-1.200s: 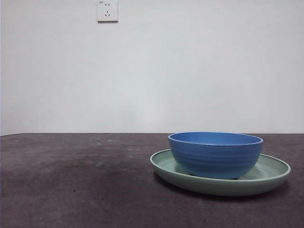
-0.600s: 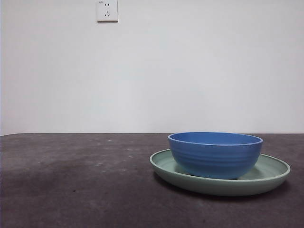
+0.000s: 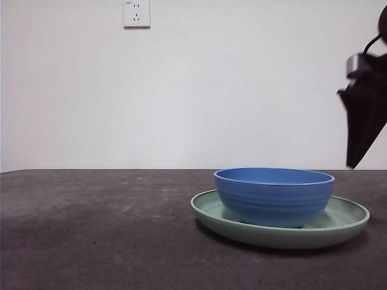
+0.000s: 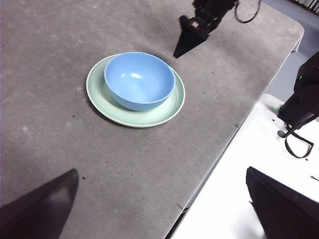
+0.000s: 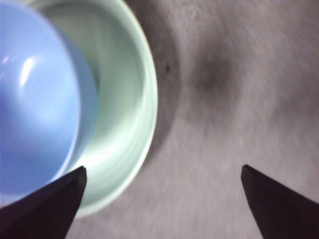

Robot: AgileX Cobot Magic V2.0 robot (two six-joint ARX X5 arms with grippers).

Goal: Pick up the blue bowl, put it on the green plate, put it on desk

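- The blue bowl [image 3: 274, 195] sits inside the green plate [image 3: 346, 222], on the right part of the desk [image 3: 97, 229] in the front view; the stack lies near the desk's edge in the left wrist view.
- The right gripper [image 3: 363, 118] hangs above and just beside the plate's right rim, jaws spread wide and holding nothing.
- The left gripper [image 4: 159, 199] waits well apart from the stack, jaws wide apart and empty.
- Risk: the right wrist view shows the jaws straddling bare desk beside the plate rather than the bowl's rim; coming straight down from there would likely miss the bowl or strike the plate's rim and shove the stack.
- Risk: the bowl's wall is smooth and curved, so a shallow pinch could slip, and a lift might drag the glossy plate along.
- Count: one bowl, one plate, two grippers, one wall socket [image 3: 136, 13].
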